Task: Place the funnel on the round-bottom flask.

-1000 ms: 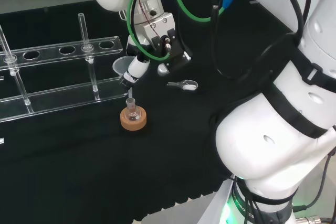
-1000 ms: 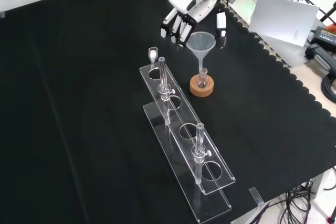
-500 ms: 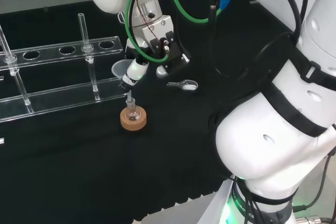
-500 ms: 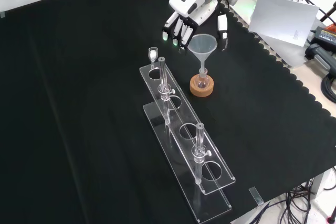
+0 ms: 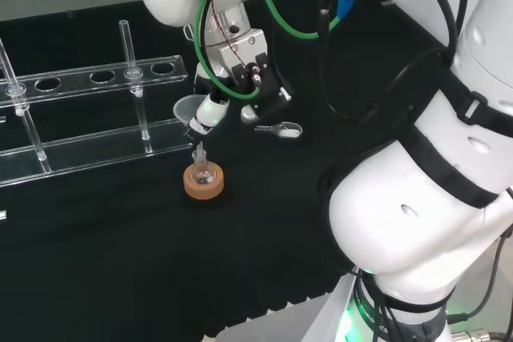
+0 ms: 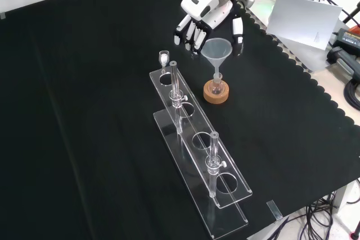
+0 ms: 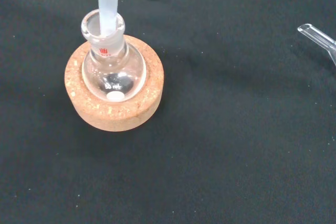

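The clear funnel point(image 6: 217, 50) stands upright with its stem in the neck of the small round-bottom flask point(image 6: 216, 86), which rests on a cork ring point(image 6: 216, 96). The wrist view shows the stem point(image 7: 107, 9) inside the flask's mouth point(image 7: 103, 27) and the flask point(image 7: 113, 72) seated in the ring point(image 7: 134, 109). My hand point(image 6: 206, 14) is above and behind the funnel, its fingers point(image 6: 189, 31) on one side of the cone and its thumb point(image 6: 238, 31) on the other, against the rim. In the head view the hand point(image 5: 234, 76) hangs over the funnel point(image 5: 189, 107) and flask point(image 5: 200, 171).
A long clear tube rack point(image 6: 197, 144) with two upright tubes runs along the cloth beside the flask; it also shows in the head view point(image 5: 88, 118). A small clear scoop point(image 5: 280, 128) lies near the hand. White paper point(image 6: 298, 18) lies off the cloth's scalloped edge.
The hand and funnel have come down a little; the stem, which hung just above the flask's neck, now sits inside it.
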Controlling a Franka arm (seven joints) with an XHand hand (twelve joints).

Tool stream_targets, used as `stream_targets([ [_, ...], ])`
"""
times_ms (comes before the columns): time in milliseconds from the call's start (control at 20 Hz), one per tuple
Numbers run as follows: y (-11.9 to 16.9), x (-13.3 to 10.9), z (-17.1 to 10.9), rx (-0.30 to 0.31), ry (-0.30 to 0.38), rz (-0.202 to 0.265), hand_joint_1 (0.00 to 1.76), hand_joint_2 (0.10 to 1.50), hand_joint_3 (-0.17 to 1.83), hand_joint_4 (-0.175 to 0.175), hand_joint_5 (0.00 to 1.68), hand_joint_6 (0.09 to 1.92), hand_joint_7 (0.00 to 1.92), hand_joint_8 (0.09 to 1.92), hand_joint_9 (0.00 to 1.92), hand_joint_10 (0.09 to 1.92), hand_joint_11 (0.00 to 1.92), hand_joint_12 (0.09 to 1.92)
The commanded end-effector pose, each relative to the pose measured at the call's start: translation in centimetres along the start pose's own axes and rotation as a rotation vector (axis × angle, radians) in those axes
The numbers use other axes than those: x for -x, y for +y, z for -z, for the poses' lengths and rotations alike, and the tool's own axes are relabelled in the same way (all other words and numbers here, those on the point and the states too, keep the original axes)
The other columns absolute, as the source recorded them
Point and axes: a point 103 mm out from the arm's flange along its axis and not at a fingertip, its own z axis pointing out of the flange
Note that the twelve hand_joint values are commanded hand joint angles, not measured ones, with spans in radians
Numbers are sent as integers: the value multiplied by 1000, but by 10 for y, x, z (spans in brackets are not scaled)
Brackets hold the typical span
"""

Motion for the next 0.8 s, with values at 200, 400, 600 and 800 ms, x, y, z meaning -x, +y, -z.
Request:
stream_targets([
  [200, 6, -3, -14, 4, -45, 24, 829, 780, 56, 19, 774, 425, 1179, 367, 654, 401, 0, 852],
  [400, 13, -10, -22, -8, -120, 66, 829, 781, 58, 19, 772, 428, 1178, 366, 655, 401, 0, 850],
  [600, 14, -10, -27, -14, -124, 68, 828, 781, 59, 19, 771, 432, 1177, 366, 655, 400, 0, 847],
  [800, 16, -15, -28, -12, -132, 78, 827, 782, 61, 18, 769, 436, 1177, 366, 655, 400, 0, 843],
])
